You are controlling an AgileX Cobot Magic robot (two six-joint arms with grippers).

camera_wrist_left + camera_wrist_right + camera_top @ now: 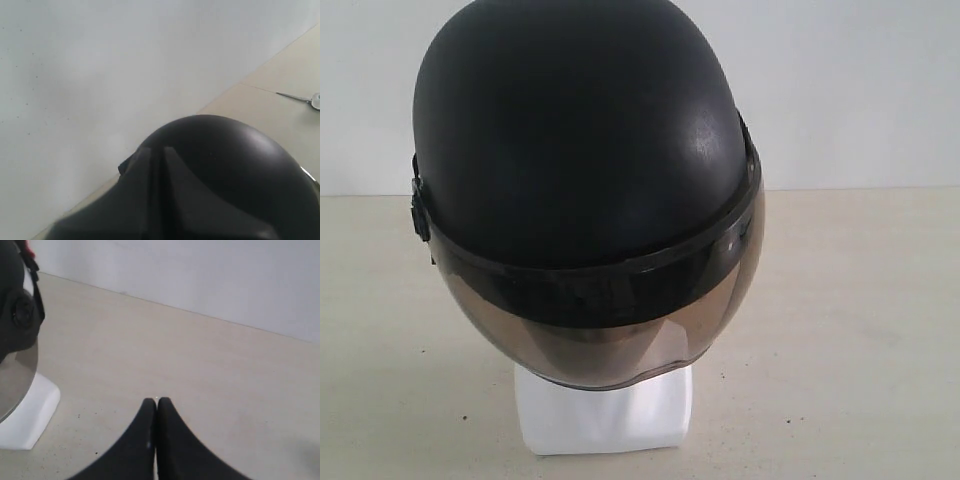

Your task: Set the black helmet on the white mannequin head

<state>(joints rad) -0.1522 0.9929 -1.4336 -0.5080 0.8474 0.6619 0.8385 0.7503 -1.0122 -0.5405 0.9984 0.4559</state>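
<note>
Fingers of the right gripper (156,402) are meeting tip to tip with nothing between them, hanging over the table (210,370) beside the neck base. The left gripper (160,152) is likewise showing its 2 fingers pressed together and empty, close by the dome; contact cannot be told. The black helmet (580,130) is sitting over the white mannequin head (605,410), its visor (610,330) covering the face. The placing looks done, so finishing well is meaning checking the seating and drawing both arms off without nudging the shell. No brand or writing is showing.
</note>
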